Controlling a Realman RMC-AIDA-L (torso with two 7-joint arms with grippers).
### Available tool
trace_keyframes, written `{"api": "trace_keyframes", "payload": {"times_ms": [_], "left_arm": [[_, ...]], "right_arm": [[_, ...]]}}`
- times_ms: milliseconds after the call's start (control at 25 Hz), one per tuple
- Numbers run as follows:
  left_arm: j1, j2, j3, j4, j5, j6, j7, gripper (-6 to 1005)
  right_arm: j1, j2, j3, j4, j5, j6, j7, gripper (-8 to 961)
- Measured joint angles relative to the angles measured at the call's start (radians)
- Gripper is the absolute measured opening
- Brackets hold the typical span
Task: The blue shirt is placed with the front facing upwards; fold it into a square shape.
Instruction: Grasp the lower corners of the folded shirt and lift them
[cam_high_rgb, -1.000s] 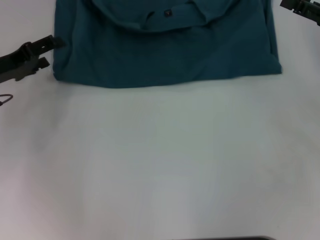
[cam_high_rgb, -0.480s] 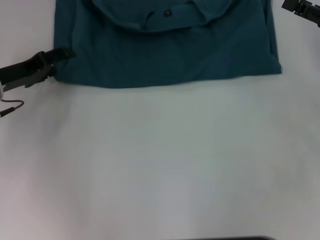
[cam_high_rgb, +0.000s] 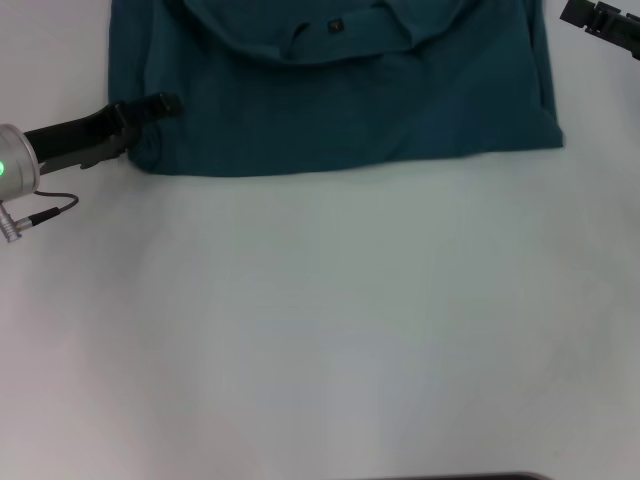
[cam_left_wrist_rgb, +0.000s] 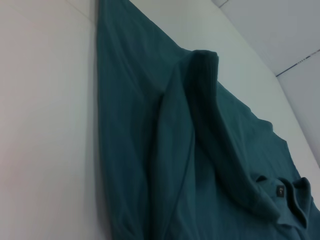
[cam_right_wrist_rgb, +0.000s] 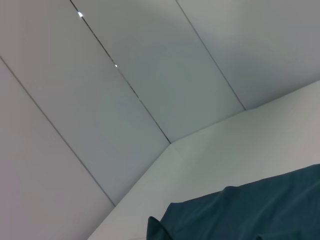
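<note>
The setting looked like a lab or robot test cell rather than a home — a plain white table (cam_high_rgb: 320, 330) filled the head view, bare but for the blue shirt (cam_high_rgb: 340, 90). Behind it, the right wrist view showed smooth pale wall panels (cam_right_wrist_rgb: 100, 100) split by thin dark seams and meeting at a corner — no furniture or household clutter showed.

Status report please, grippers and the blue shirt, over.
Left gripper at shirt's near-left corner, cloth bunched there. Right gripper parked off far-right. Blue shirt partly folded on table. Nothing in the way.
</note>
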Motion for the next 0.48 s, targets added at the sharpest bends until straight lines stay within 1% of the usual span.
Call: {"api": "trace_keyframes", "payload": {"times_ms": [240, 360, 480], "left_arm": [[0.006, 0.0, -0.003, -0.004, -0.002, 0.006, -0.002, 874], [0.046, 0.005, -0.009, -0.051, -0.002, 0.048, -0.051, 871], [0.1, 0.006, -0.01, -0.124, -0.007, 0.098, -0.115, 868]], "right_arm": [[-0.006, 0.003, 0.004, 0.0, 0.0, 0.0, 0.0, 929], [-0.004, 0.004, 0.004, 0.0, 0.0, 0.0, -0.001, 929], [-0.004, 0.003, 0.004, 0.0, 0.0, 0.0, -0.001, 929]]}}
